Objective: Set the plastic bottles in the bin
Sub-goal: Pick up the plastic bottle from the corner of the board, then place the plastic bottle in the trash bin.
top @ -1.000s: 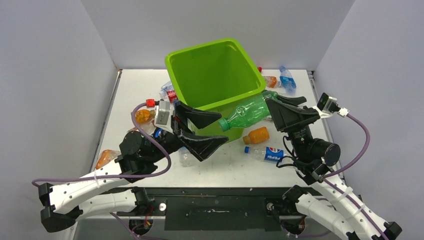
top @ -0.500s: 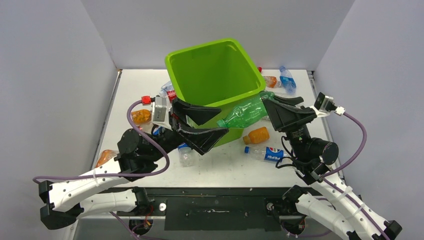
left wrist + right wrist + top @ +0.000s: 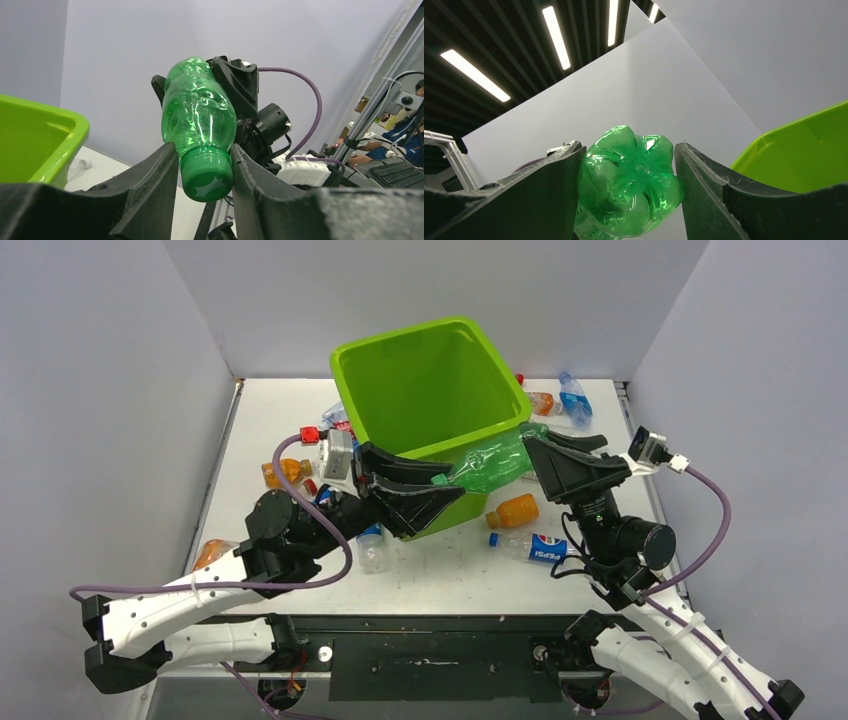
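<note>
A green plastic bottle [image 3: 495,465] hangs in the air in front of the lime-green bin [image 3: 420,390], level with its near rim. My right gripper [image 3: 535,453] is shut on its base, and the flower-shaped bottom [image 3: 629,180] fills the gap between the right fingers. My left gripper [image 3: 448,483] is shut on the cap end, both fingers pressing the green cap [image 3: 206,175]. The bottle body [image 3: 200,115] rises from the left jaws toward the right arm. The bin rim [image 3: 45,145] shows at the left of that view, and its wall [image 3: 804,150] at the right of the right wrist view.
Loose bottles lie on the table: an orange one [image 3: 513,510] and a Pepsi one [image 3: 530,547] under the right arm, a clear one [image 3: 372,550] under the left arm, orange ones [image 3: 283,473] [image 3: 212,555] at left, and two [image 3: 560,400] to the right of the bin.
My left gripper has moved right and up to the bottle's cap and closed from wide open onto it. The right gripper has kept its hold, shifting slightly.
</note>
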Available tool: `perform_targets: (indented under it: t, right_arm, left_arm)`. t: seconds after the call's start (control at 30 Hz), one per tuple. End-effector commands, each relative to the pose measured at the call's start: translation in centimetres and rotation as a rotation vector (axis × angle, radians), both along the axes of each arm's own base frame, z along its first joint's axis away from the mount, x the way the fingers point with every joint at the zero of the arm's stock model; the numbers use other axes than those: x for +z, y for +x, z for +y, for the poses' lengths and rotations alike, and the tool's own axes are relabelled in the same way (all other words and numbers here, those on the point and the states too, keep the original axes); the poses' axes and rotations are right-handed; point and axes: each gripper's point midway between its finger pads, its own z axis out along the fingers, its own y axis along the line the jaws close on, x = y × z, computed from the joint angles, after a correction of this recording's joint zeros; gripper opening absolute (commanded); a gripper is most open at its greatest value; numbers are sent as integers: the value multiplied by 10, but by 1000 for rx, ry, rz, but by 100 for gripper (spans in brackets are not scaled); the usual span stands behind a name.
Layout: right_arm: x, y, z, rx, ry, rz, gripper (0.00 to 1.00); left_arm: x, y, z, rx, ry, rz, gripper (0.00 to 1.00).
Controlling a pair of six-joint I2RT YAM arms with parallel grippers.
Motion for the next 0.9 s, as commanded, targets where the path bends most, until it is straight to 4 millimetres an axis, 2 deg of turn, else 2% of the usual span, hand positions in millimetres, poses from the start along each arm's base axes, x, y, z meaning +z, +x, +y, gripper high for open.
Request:
perform_targets:
  t: [0.0,0.03,0.07,0.1,0.13,0.17,0.2,0.23,0.27,0.4,0.47,0.5,0.53,0.57,0.63,0.73,0.8,0.87]
  right_arm:
    - [8,-8,-4,9,26,-25,5]
    - [8,-9,-4,9,27,-25,5]
    - [8,-9,-3,12,21,-29,5]
    - [9,-9,-2,14,9,-28,16]
    - [10,-9,-1,8,-11,-27,37]
    - [11,-9,0,1,-30,-25,65]
    - [11,-8,-1,-13,-55,-17,87]
    - [13,-8,-2,-34,-87,-7,98]
    - [15,-7,-4,-62,-123,4,91]
    - [19,0,-23,-216,-295,81,90]
    - [10,8,-42,-326,-389,167,90]
    - [14,8,-55,-386,-395,184,90]
    - [9,8,-69,-442,-425,231,90]
    - [2,9,-82,-497,-448,270,90]
    - [-16,11,-112,-619,-472,370,90]
    - [-57,16,-152,-800,-508,549,90]
    - [-84,18,-171,-900,-540,640,90]
    - [-105,18,-180,-954,-569,688,90]
  left_arm:
    - [28,-13,8,-35,-41,-55,31]
    - [28,-15,7,-48,-40,-64,22]
    - [29,-17,6,-53,-38,-72,6]
    - [29,-15,8,-43,-37,-71,0]
    - [30,-14,11,-30,-45,-70,0]
    - [31,-12,15,-10,-53,-73,0]
    - [33,-9,21,18,-61,-73,0]
    - [36,-3,28,63,-70,-65,0]
    - [37,2,35,100,-71,-56,0]
    - [55,24,71,307,-45,-68,0]
    - [63,40,90,438,-4,-58,0]
    - [66,50,100,512,30,-45,0]
    - [68,62,110,595,71,-27,0]
    - [54,75,113,672,187,-7,0]
    - [44,98,121,813,341,20,0]
    - [24,136,129,954,572,78,0]
    - [7,159,127,948,687,131,0]
    - [-16,181,111,876,788,178,0]
